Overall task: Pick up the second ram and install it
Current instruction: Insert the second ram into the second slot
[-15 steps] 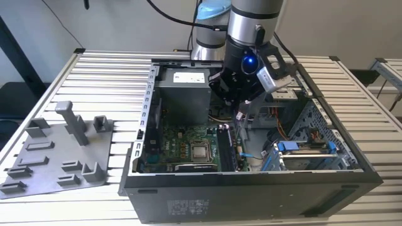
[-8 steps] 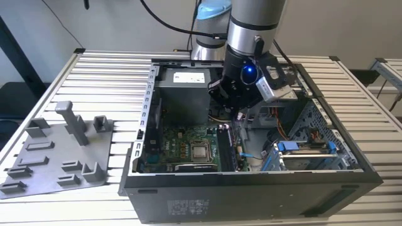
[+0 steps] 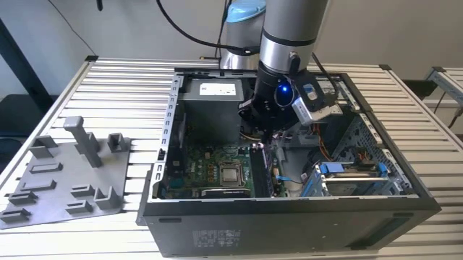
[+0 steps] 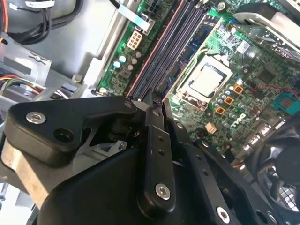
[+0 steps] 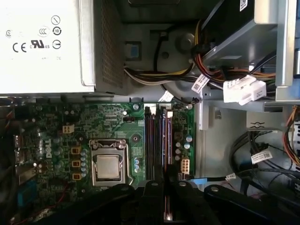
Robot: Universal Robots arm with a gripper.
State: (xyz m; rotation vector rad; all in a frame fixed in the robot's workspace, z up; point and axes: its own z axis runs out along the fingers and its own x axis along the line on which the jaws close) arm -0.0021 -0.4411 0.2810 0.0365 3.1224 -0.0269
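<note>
Slatted metal table [image 3: 405,108] carries your open computer case [image 3: 289,227]. Your gripper [image 4: 152,101] hangs over the memory slots [image 4: 173,47], seemingly pinching the second ram [image 4: 154,96] edge-on, though you cannot be sure. Its long axis runs along the slots, directly below.

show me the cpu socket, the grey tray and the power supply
cpu socket [image 5: 107,167], first wrist view, on its metal lid
grey tray [image 3: 51,208], exterior view, on its bare base
power supply [image 5: 42,44], first wrist view, on its labelled face
</note>
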